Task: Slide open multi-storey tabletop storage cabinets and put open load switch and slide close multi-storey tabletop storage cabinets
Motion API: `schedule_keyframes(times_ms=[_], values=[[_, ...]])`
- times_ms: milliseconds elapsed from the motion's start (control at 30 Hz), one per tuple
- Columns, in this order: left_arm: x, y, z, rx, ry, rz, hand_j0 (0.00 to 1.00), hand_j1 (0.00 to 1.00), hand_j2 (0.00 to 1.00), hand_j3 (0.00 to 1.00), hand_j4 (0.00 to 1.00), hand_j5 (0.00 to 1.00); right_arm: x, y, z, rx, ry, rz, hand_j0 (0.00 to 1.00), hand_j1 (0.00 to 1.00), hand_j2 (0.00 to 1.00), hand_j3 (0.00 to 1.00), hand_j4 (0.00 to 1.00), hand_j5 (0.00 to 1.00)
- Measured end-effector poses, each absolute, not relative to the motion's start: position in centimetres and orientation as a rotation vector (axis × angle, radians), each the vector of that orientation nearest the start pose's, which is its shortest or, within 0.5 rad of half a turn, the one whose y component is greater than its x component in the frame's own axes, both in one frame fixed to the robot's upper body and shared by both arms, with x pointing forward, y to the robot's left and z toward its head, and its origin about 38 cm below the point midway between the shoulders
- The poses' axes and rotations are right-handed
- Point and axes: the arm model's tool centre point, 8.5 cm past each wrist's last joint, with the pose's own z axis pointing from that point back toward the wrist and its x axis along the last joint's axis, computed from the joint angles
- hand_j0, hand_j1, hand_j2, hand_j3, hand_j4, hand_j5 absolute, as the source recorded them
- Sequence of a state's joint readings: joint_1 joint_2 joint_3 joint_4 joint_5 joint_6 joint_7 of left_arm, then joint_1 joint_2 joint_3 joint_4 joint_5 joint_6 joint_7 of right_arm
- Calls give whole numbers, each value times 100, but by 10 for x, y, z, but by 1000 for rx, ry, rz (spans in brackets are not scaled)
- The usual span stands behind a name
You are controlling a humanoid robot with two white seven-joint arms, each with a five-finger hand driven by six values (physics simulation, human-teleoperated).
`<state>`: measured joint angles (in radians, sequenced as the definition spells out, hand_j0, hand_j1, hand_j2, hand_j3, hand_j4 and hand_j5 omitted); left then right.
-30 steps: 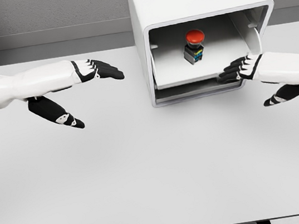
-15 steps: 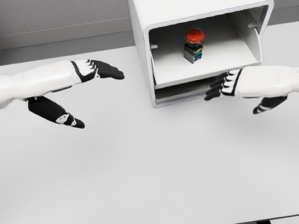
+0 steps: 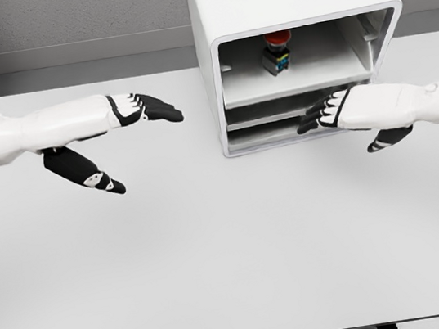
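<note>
While the drawer (image 3: 298, 78) sits partly pushed into the cabinet (image 3: 287, 5), the load switch (image 3: 277, 50) stands on it, near the back of the top opening. The switch stands upright, its long way going up and down, with its red button on top and its dark body below.

The right hand (image 3: 335, 110) is at the front of the cabinet, just under that drawer. Its fingers are stretched out flat and hold nothing. I think it is pushing the drawer shut. If it pushes too fast, the tall switch could tip over. If it pushes on one side only, the drawer might jam.

The left hand (image 3: 126, 120) hangs well off to the left of the cabinet, fingers spread, holding nothing.
</note>
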<state>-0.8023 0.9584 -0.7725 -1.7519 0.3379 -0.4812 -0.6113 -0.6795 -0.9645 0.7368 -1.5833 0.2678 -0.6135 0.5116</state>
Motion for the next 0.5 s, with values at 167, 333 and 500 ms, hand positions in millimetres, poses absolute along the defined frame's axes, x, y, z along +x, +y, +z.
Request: schedule_keyframes(times_ms=[167,333,500], values=[[385,246,317,-194,-1777,-1871,100,100,100,100,100,100,394,-292,235,-280,-1431,2240,100,100,100,100,100,100],[384,246,313,-204,-1769,-1865,100,100,100,100,100,100,391,-297,233,-273,-1418,2239,100,100,100,100,100,100],[382,247,305,-220,-1756,-1858,100,100,100,100,100,100,390,-306,231,-281,-1441,2195,100,100,100,100,100,100]])
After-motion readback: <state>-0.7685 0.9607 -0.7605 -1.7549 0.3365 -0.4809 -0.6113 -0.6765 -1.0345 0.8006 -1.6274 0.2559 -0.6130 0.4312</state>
